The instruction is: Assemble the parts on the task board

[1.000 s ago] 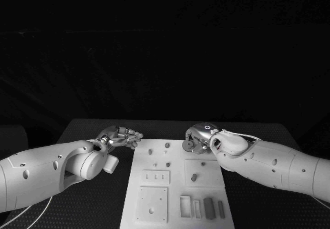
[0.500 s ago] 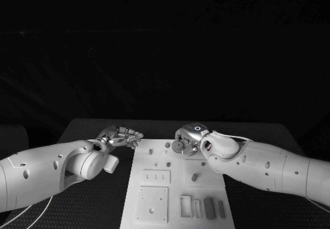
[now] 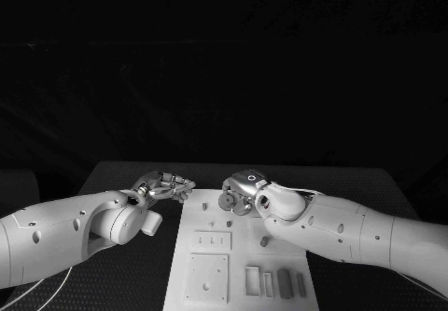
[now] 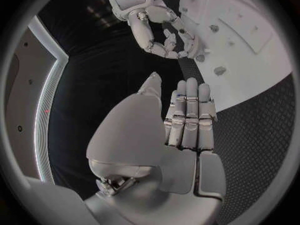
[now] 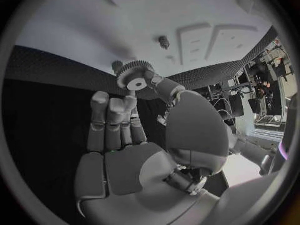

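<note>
Small toothed gear (image 5: 134,77) pinched by right hand (image 3: 239,193) over task board (image 3: 213,285) at 12 o'clock end; rigid, light, grippy teeth, so best held by rim; left hand (image 3: 162,186) curled in, empty.

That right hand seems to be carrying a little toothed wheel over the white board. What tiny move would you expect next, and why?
Probably lowering it onto a peg. The right hand pinches the small grey toothed gear by its rim, above the far end of the white task board, where short pegs stand bare. The gear's centre hole looks made for one; which peg I cannot tell. The left hand hangs beside the board, holding nothing.
</note>
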`<state>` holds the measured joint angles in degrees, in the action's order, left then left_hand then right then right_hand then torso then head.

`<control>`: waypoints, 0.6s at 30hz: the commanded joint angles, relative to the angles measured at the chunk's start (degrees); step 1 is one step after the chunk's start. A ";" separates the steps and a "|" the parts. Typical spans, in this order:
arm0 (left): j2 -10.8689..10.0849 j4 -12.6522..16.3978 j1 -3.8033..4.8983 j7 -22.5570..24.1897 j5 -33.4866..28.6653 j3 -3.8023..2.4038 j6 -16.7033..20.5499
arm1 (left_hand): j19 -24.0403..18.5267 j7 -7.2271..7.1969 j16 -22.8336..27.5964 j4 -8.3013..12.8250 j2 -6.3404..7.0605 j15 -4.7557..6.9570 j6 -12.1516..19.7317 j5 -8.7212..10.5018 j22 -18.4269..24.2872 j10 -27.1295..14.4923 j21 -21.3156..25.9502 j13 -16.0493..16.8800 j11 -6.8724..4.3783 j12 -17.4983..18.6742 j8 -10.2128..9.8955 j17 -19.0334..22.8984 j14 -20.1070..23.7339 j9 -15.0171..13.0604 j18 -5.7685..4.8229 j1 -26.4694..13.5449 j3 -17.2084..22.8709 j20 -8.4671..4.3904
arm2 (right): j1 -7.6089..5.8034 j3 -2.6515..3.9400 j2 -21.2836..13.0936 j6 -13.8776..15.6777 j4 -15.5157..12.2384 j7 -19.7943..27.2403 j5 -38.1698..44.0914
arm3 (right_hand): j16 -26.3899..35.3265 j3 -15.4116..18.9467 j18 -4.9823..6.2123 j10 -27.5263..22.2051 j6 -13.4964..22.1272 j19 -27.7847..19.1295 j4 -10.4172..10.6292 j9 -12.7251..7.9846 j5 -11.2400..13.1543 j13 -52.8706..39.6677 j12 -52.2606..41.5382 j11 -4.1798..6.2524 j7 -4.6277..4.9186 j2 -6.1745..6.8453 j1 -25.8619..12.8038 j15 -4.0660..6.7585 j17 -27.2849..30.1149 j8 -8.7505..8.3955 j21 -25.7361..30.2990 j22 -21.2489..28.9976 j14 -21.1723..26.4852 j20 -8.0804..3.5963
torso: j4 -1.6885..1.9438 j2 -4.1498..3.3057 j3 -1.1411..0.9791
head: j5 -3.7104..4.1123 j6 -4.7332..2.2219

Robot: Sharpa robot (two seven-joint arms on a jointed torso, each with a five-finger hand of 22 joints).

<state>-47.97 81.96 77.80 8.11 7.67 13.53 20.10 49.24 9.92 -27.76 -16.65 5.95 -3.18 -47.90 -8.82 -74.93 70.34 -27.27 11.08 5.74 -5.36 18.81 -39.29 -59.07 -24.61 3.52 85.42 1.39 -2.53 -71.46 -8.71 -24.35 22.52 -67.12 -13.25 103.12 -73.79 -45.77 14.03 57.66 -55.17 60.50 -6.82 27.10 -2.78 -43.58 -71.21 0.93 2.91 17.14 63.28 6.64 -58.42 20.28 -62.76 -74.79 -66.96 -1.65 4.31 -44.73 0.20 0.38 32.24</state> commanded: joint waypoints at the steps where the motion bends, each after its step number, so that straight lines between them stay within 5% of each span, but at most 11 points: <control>1: 0.20 0.15 0.07 0.33 0.12 -0.06 -0.47 | -0.51 0.18 0.18 0.01 -0.50 -0.07 -0.13 0.28 -0.67 -0.19 -0.27 0.07 0.27 0.38 -0.27 -0.08 -0.33 -0.06 0.67 -0.05 -0.24 0.06 | 0.68 -0.02 1.07 0.04 1.41 -0.34 1.09 | -0.17 0.13 0.97 0.49 -3.52 0.35 0.00 2.66 -0.10 0.11 0.06 -0.05 2.48 -0.09 -0.32 0.09 0.07 -0.11 -0.20 0.08 -0.23 0.04 | 0.10 -0.04 0.04 | 0.10 0.16; 18: 0.57 0.11 0.08 0.29 0.13 -0.22 -0.54 | -0.52 0.18 0.23 0.00 -0.49 -0.07 -0.13 0.28 -0.67 -0.19 -0.28 0.09 0.28 0.41 -0.30 -0.13 -0.33 -0.08 0.66 -0.05 -0.25 0.07 | 1.35 -0.16 3.96 -0.23 4.61 -0.15 1.26 | -0.06 -0.16 0.97 0.59 -3.39 0.45 0.04 2.69 -0.10 0.25 0.16 -0.07 2.51 -0.11 -0.35 0.10 0.17 -0.28 -0.15 0.17 -0.35 -0.06 | 0.00 -0.01 0.05 | -0.36 -0.26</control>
<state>-47.55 81.93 77.81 8.09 7.67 13.38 20.09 49.24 9.92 -27.76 -16.65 5.95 -3.18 -47.90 -8.82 -74.92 70.34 -27.27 11.12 5.74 -5.14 18.81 -39.35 -59.06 -24.60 3.12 85.42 1.39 -2.53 -70.18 -8.83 -20.56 22.49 -62.79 -13.33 103.47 -73.79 -45.70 14.05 57.86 -55.45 60.58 -6.89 27.10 -2.70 -43.40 -71.20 0.72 2.94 17.41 63.02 6.62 -58.30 20.10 -62.76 -74.67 -66.98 -1.55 4.31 -44.73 0.24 0.00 32.20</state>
